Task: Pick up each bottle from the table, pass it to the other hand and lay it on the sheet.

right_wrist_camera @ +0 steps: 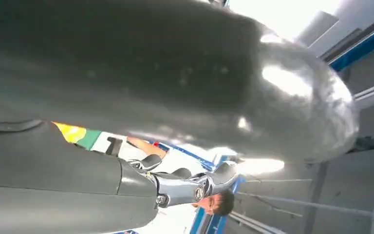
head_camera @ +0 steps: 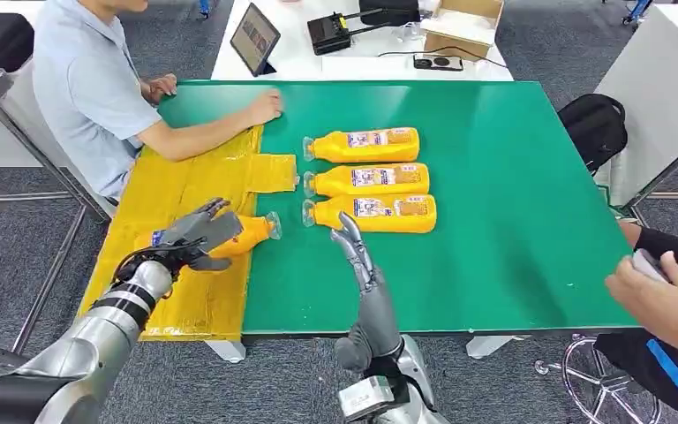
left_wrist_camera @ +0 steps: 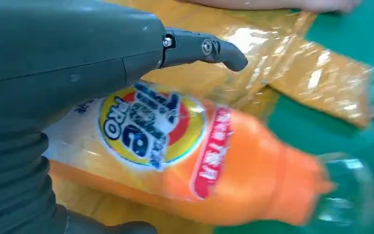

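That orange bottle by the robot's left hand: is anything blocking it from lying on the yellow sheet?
Nothing visible blocks it. The bottle lies on the sheet's edge already, cap end toward the green table. The seated person's hand rests on the sheet's far end, away from it.

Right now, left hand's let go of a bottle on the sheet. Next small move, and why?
Probably move the open left hand up and away. The left hand has released the orange bottle on its side on the yellow sheet, cap end at the sheet's edge. The right hand is open near three bottles waiting on the green table.
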Action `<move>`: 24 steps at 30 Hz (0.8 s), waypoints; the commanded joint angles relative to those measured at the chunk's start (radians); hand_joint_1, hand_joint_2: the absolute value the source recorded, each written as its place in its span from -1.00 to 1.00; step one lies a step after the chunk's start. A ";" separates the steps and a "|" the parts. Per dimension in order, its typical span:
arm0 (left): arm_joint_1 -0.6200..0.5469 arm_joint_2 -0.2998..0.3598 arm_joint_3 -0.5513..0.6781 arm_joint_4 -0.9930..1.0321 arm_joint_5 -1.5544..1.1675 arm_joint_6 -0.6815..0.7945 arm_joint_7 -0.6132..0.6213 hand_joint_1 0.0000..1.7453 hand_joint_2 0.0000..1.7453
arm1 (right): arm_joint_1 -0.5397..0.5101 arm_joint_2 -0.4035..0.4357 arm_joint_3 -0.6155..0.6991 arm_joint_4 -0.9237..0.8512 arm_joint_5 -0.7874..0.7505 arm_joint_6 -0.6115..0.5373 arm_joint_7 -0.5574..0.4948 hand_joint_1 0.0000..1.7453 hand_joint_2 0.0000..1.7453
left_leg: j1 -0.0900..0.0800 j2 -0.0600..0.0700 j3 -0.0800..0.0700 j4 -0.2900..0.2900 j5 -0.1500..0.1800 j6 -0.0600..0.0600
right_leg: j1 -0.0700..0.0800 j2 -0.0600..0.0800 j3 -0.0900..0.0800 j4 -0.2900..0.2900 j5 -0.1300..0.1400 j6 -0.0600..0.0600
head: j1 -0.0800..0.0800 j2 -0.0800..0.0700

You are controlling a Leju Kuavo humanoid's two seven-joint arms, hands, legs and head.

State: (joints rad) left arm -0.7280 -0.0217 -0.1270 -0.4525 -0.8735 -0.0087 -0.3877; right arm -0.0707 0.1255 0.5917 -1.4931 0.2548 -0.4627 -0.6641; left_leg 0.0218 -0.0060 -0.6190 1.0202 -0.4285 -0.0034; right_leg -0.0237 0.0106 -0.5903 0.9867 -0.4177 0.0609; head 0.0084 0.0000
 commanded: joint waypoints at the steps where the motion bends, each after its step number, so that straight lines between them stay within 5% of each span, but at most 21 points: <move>1: 0.105 -0.079 0.181 -0.240 0.264 0.049 -0.111 -1.00 1.00 | -0.028 -0.033 0.054 0.062 -0.009 -0.034 -0.034 -1.00 -1.00 | 0.000 0.000 0.001 -0.001 0.000 0.001 | 0.001 -0.001 0.001 -0.001 0.000 -0.002 | 0.000 0.000; 12: 0.204 -0.120 0.184 -0.560 0.604 0.058 -0.110 -1.00 1.00 | -0.008 -0.044 0.054 0.054 0.018 -0.092 -0.034 -1.00 -1.00 | 0.001 0.001 0.001 0.000 -0.001 0.001 | 0.001 -0.001 0.000 -0.001 -0.001 -0.003 | 0.000 0.000; 16: 0.281 -0.113 0.154 -0.738 0.727 0.093 -0.094 -1.00 1.00 | -0.002 -0.052 -0.023 0.115 0.114 -0.149 -0.031 -1.00 -1.00 | 0.000 0.002 0.000 -0.001 -0.001 0.001 | 0.001 0.000 0.000 -0.002 0.000 -0.002 | 0.000 0.000; 18: 0.366 -0.099 0.145 -0.861 0.803 0.133 -0.110 -1.00 1.00 | 0.013 -0.038 -0.142 0.153 0.151 -0.075 0.004 -1.00 -1.00 | 0.000 0.002 0.002 -0.001 -0.001 0.002 | 0.001 0.000 0.002 -0.003 0.000 -0.002 | 0.000 0.000; 19: 0.383 -0.098 0.145 -0.885 0.813 0.142 -0.111 -1.00 1.00 | 0.014 -0.037 -0.165 0.161 0.161 -0.069 0.001 -1.00 1.00 | 0.000 0.002 0.002 -0.002 -0.001 0.001 | 0.001 0.001 0.001 -0.003 0.000 -0.002 | 0.000 0.000; 20: 0.436 -0.137 0.195 -0.971 0.881 0.224 -0.171 -1.00 1.00 | 0.007 -0.051 -0.215 0.199 0.290 -0.127 0.068 -1.00 1.00 | 0.000 0.002 0.004 -0.003 -0.002 0.002 | 0.001 0.001 0.004 -0.004 -0.001 -0.003 | 0.000 0.000; 24: 0.559 -0.150 0.205 -1.132 0.968 0.294 -0.191 -1.00 1.00 | -0.016 -0.087 -0.336 0.263 0.381 -0.120 0.144 -1.00 1.00 | 0.000 0.003 0.002 -0.001 -0.002 0.002 | 0.001 0.002 0.001 -0.003 0.000 -0.001 | 0.000 0.000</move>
State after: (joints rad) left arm -0.3711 -0.1312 0.0305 -1.2465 -0.0235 0.1882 -0.5406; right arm -0.0488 0.0942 0.5129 -1.4247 0.5018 -0.5699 -0.6244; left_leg 0.0218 -0.0053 -0.6208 1.0202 -0.4291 -0.0032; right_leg -0.0237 0.0110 -0.5929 0.9862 -0.4179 0.0610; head 0.0080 0.0000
